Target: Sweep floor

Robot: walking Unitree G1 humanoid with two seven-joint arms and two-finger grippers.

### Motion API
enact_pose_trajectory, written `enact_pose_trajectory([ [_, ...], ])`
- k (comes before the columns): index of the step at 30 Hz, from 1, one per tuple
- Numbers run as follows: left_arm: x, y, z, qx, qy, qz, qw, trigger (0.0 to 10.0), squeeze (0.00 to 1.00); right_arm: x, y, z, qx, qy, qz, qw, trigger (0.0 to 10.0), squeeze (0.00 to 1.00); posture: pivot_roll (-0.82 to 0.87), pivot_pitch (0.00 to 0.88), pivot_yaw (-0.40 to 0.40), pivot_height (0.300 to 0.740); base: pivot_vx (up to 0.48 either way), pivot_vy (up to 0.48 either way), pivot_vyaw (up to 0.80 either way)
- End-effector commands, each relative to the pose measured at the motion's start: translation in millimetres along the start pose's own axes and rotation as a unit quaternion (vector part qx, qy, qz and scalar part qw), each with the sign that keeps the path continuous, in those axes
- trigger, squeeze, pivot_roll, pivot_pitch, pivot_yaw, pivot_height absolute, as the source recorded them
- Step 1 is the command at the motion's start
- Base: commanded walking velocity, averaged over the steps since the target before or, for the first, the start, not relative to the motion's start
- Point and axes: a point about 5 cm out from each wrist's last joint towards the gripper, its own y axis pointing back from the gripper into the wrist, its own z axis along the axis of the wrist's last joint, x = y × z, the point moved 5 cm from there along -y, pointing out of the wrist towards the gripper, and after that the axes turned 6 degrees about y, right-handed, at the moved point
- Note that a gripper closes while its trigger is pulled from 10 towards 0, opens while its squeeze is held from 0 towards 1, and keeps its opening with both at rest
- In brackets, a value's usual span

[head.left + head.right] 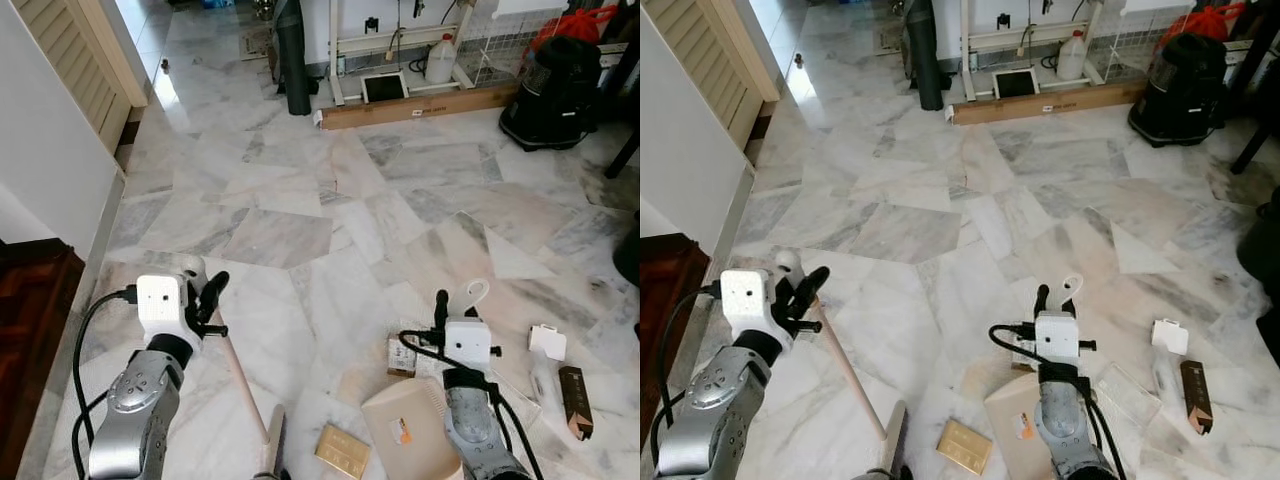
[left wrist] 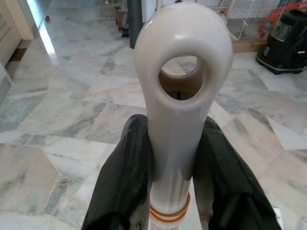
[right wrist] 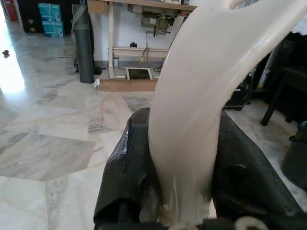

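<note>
Marble floor [image 1: 300, 200]: litter sits near right, boxes [image 1: 575, 400] and a card [image 1: 342, 450]. Left end effector [image 1: 205, 300] clamps the broom [image 1: 240, 375] at its top; right end effector [image 1: 455, 300] clamps the dustpan [image 1: 410, 425] handle. Risks: broom head low near centre, long lever, may twist in grip; dustpan edge could shove litter away.
</note>
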Motion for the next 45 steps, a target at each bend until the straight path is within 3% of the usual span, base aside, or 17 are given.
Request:
enact_pose_trajectory([
  [1, 1.7, -1.1, -10.0, 0.031, 0.017, -0.004, 0.999, 10.0, 0.0, 3.8, 18.2, -31.6, 0.081, -0.022, -0.001, 0.996, 10.0, 0.0, 0.04, 0.127, 0.094, 0.74, 0.0, 0.0, 0.0],
  [8, -8.1, -3.1, -22.9, 0.075, 0.015, -0.033, 0.997, 10.0, 0.0, 0.0, 12.9, -32.8, 0.091, -0.034, -0.005, 0.995, 10.0, 0.0, 0.04, 0.12, 0.092, 0.74, 0.0, 0.0, 0.0],
  [11, -10.7, -7.3, -26.1, 0.09, 0.037, -0.033, 0.995, 10.0, 0.0, -1.4, 7.6, -27.7, 0.083, -0.039, -0.009, 0.996, 10.0, 0.0, 0.04, 0.127, 0.09, 0.74, 0.0, 0.0, 0.0],
  [25, -15.7, -27.0, -22.9, 0.107, 0.046, -0.029, 0.993, 10.0, 0.0, 7.8, 2.2, -16.6, 0.064, -0.056, 0.017, 0.996, 10.0, 0.0, 0.02, 0.153, 0.088, 0.74, 0.0, 0.0, 0.0],
  [29, -9.1, -26.3, -19.3, 0.118, 0.052, 0.003, 0.992, 10.0, 0.0, 18.4, 0.6, -11.1, 0.056, -0.07, 0.055, 0.994, 10.0, 0.0, 0.01, 0.158, 0.089, 0.74, 0.0, 0.0, 0.0],
  [32, -11.9, -20.1, -13.1, 0.128, 0.022, 0.006, 0.991, 10.0, 0.0, 21.8, -0.2, -7.4, 0.044, -0.058, 0.079, 0.994, 10.0, 0.0, 0.01, 0.163, 0.087, 0.74, 0.0, 0.0, 0.0],
  [35, -17.8, -16.5, -13.7, 0.144, 0.02, 0.003, 0.989, 10.0, 0.0, 22.4, -0.9, -7.9, 0.047, -0.06, 0.087, 0.993, 10.0, 0.0, 0.02, 0.165, 0.085, 0.74, 0.0, 0.0, 0.0],
  [38, -30.4, -21.3, -13.8, 0.14, 0.08, -0.002, 0.987, 10.0, 0.0, 24.4, -3.0, -6.0, 0.047, -0.066, 0.098, 0.992, 10.0, 0.0, 0.02, 0.162, 0.083, 0.74, 0.0, 0.0, 0.0],
  [45, -51.2, -34.1, -4.4, 0.123, 0.148, -0.015, 0.981, 10.0, 0.0, 24.4, -3.4, -4.9, 0.048, -0.074, 0.1, 0.991, 10.0, 0.0, 0.01, 0.16, 0.082, 0.74, 0.0, 0.0, 0.0],
])
